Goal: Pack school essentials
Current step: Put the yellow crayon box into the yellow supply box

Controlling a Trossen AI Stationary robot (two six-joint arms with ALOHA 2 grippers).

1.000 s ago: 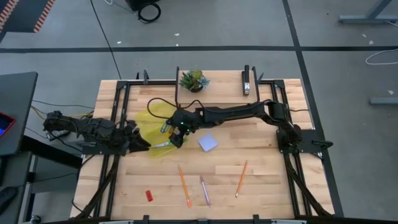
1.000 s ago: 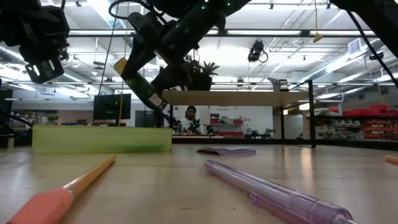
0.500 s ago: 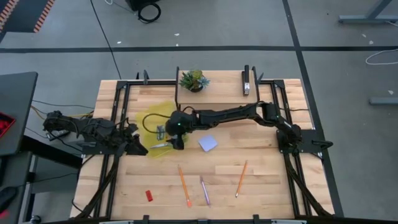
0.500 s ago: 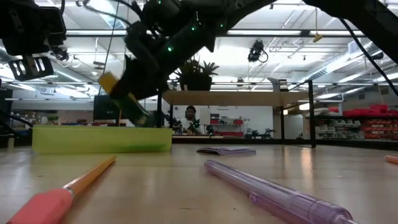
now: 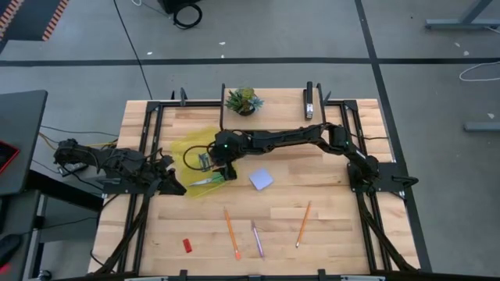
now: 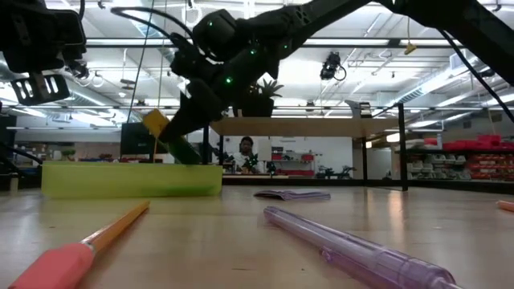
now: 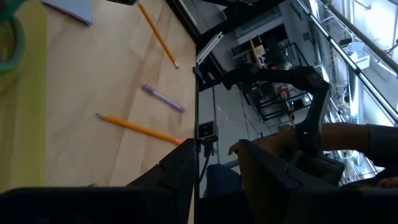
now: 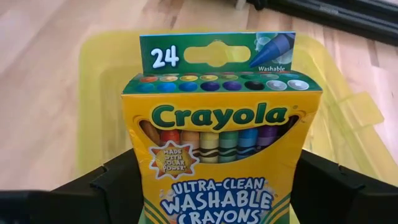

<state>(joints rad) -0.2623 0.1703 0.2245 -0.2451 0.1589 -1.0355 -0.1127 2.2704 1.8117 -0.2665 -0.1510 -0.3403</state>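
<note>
My right gripper [image 8: 217,186] is shut on the yellow-green crayon box [image 8: 217,155] and hovers over the translucent yellow case [image 5: 187,156]. In the low view the box [image 6: 165,132] is tilted just above the case's wall [image 6: 132,178]. My left gripper [image 7: 214,168] is open at the case's near left corner [image 5: 170,185]. Green-handled scissors [image 5: 207,181] lie at the case's near edge. On the table lie the pale blue notepad [image 5: 261,179], two orange pencils [image 5: 231,232] [image 5: 302,223], the purple pen [image 5: 257,239] and the red eraser [image 5: 187,245]. My right gripper pinches the crayon box by its lower half [image 8: 143,193], one finger [image 8: 109,183] on each narrow side. The box's printed front faces the wrist camera. It is lifted clear and tilted over the yellow case.
The potted plant [image 5: 244,100] and the black stapler [image 5: 310,101] stand at the table's far edge. A black frame [image 5: 148,148] runs along the table's sides. Bare wood lies between the notepad and the pencils.
My right gripper has lowered the crayon box toward the case wall. The box stays tilted.
</note>
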